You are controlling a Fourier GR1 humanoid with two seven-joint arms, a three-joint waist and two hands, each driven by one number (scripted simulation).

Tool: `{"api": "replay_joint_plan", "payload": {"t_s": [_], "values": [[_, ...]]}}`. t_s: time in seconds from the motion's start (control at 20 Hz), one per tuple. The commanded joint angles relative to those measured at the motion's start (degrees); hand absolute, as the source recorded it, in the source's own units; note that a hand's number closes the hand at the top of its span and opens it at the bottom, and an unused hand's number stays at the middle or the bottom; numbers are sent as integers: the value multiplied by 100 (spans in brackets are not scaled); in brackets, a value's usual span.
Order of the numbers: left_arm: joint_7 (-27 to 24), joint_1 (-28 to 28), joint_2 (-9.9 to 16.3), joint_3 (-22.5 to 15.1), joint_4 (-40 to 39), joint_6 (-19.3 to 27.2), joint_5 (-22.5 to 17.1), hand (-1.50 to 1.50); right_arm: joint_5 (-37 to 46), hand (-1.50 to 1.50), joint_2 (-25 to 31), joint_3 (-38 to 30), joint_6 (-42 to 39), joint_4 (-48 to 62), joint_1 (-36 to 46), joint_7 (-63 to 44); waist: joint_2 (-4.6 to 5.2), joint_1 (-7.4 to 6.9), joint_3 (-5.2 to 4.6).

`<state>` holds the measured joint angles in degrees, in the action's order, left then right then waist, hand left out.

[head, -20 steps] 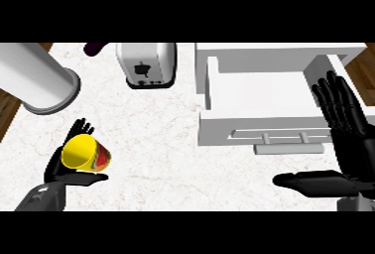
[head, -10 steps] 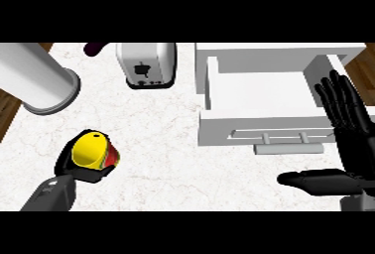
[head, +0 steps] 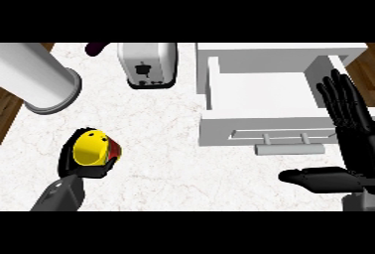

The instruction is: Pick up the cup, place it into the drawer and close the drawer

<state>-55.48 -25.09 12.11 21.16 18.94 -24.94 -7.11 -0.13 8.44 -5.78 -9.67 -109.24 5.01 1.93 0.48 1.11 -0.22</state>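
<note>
The cup [head: 91, 150], yellow with a red band, sat at the lower left of the bench [head: 168, 149], tilted so that its yellow side faced the head view. The left hand [head: 82, 167] held it: black fingers [head: 67, 154] curled round the cup's left and lower sides, and the thumb side wrapped its right edge. Whether the cup's base touched the bench could not be told. The grey left forearm entered from the lower left edge.

The drawer [head: 219, 94] stood open at the upper right, well apart from the cup. Its white interior showed nothing inside. Its front panel carried a bar handle [head: 289, 148], which faced the lower edge of the view.

The right hand [head: 351, 139] showed at the right edge, beside the drawer's right wall. Its fingers [head: 338, 96] were straight and spread, pointing up the view, and overlapped the drawer's right corner; contact could not be confirmed. Its thumb [head: 315, 178] extended leftward below the handle, apart from it. The hand held nothing.

A white toaster [head: 148, 64] stood at the top centre of the bench, left of the drawer. A large white cylinder [head: 40, 79] lay at the upper left. A small dark item [head: 96, 47] showed at the top edge beside the toaster; its identity could not be told.
</note>
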Motion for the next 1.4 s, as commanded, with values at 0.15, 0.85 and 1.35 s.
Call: {"api": "replay_joint_plan", "payload": {"t_s": [0.15, 0.85, 1.35], "values": [[-780, -292, -154, 156, 210, -134, -198, 150, 15, -150, -79, 5, -101, 98, -397, 424, -17, -2, 12], [1091, -988, -792, -731, 2790, 932, -133, 150, 121, -150, -60, -51, 6, -172, -461, 120, -98, -180, 32], [2893, -1758, -1169, -1407, 4110, 1942, -8, 150, -257, -150, 175, -521, -225, 199, -248, 310, -58, -103, 26]]}}
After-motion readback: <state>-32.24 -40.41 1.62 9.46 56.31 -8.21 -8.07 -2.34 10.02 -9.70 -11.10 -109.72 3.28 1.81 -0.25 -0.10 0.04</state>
